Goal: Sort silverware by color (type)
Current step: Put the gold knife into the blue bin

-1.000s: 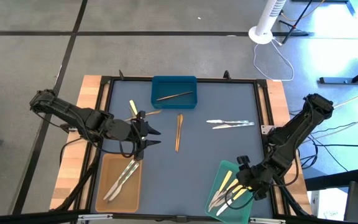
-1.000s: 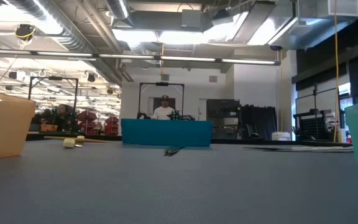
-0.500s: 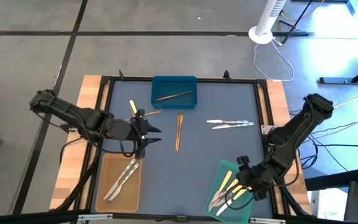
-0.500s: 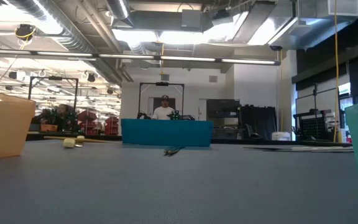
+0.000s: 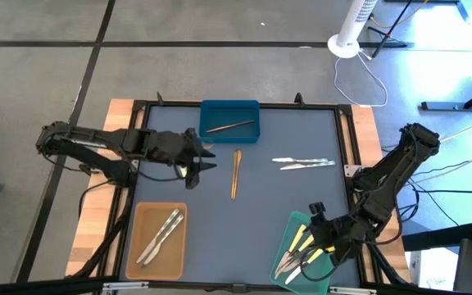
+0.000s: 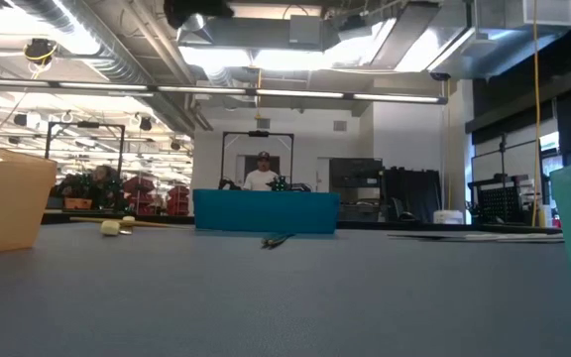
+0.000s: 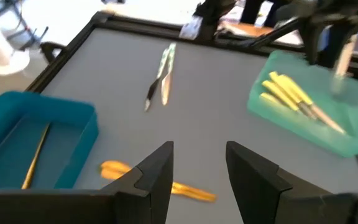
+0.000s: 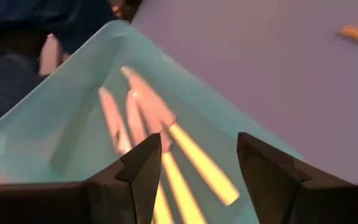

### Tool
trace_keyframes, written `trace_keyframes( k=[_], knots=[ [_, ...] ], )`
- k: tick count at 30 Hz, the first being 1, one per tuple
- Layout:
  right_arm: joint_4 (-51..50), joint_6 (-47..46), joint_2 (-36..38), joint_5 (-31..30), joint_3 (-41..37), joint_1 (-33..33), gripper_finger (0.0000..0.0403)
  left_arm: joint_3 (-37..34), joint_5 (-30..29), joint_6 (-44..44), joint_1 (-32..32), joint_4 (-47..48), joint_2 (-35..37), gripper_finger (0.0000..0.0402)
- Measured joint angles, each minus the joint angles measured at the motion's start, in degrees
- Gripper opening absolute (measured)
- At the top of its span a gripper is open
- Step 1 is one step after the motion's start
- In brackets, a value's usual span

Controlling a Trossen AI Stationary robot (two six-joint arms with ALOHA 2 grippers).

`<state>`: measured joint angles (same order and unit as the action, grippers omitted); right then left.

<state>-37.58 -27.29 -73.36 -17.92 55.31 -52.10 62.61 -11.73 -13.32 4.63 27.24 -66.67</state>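
My left claw (image 5: pixel 204 159) hangs open and empty near the table's far edge, my right claw (image 5: pixel 305 246) open over the green tray (image 5: pixel 287 235).

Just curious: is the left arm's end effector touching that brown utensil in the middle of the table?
Apart. The high view shows the left end effector with bare mat between it and the brown utensil.

Grey tiled floor (image 5: pixel 220 65) crossed by dark seams, white pedestal fan base (image 5: pixel 347 41) with a trailing cable beside the desk, bright fluorescent ceiling lights (image 6: pixel 285 58) (silver ducts alongside), black metal frame (image 6: pixel 258 149) far back, a person (image 6: pixel 262 174) standing there
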Motion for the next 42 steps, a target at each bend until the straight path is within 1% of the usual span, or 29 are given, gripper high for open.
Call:
trace_keyframes(
  k=[4, 8, 13, 19, 23, 26, 30, 33, 38, 42],
  knots=[
    [0.51, 2.20, 0.00, -3.64, 0.26, 0.00, 0.0200, 0.00, 1.84, 1.98, -4.16, 4.25, 0.00, 0.0142],
    [0.55, 2.30, 0.00, -8.02, 0.26, 0.00, 0.0200, 0.00, 3.90, 2.36, -8.38, 10.40, 0.00, 0.0142],
    [0.65, 2.30, 0.00, -12.24, 0.26, 0.00, 0.0200, 0.00, 3.94, 2.38, -13.37, 19.21, 0.00, 0.0142],
    [3.74, 2.31, 0.00, -14.90, 0.26, 0.00, 0.0200, 0.00, 3.74, 4.91, -17.92, 28.16, 0.00, 0.0142],
    [7.66, 2.34, 0.00, -14.99, 0.26, 0.00, 0.0200, 0.00, 3.55, 5.33, -20.23, 32.79, 0.00, 0.0142],
    [9.61, 3.67, 0.00, -14.99, 0.26, 0.00, 0.0200, -0.34, 3.28, 6.83, -21.48, 33.73, 0.04, 0.0142],
    [12.92, 5.53, 0.00, -14.98, 0.26, 0.00, 0.0200, -3.25, 3.30, 8.78, -23.26, 33.11, 0.04, 0.0142],
    [15.12, 6.80, 0.00, -14.96, 0.26, 0.00, 0.0200, -6.76, 3.24, 9.05, -24.55, 33.09, 0.04, 0.0142],
    [15.53, 6.82, 0.00, -15.06, 0.26, 0.00, 0.0200, -12.97, 3.24, 9.47, -26.93, 32.75, 0.00, 0.0142],
    [15.54, 6.82, 0.00, -15.20, 0.26, 0.00, 0.0200, -17.58, 3.26, 10.77, -28.43, 29.77, 0.00, 0.0142]
  ],
)
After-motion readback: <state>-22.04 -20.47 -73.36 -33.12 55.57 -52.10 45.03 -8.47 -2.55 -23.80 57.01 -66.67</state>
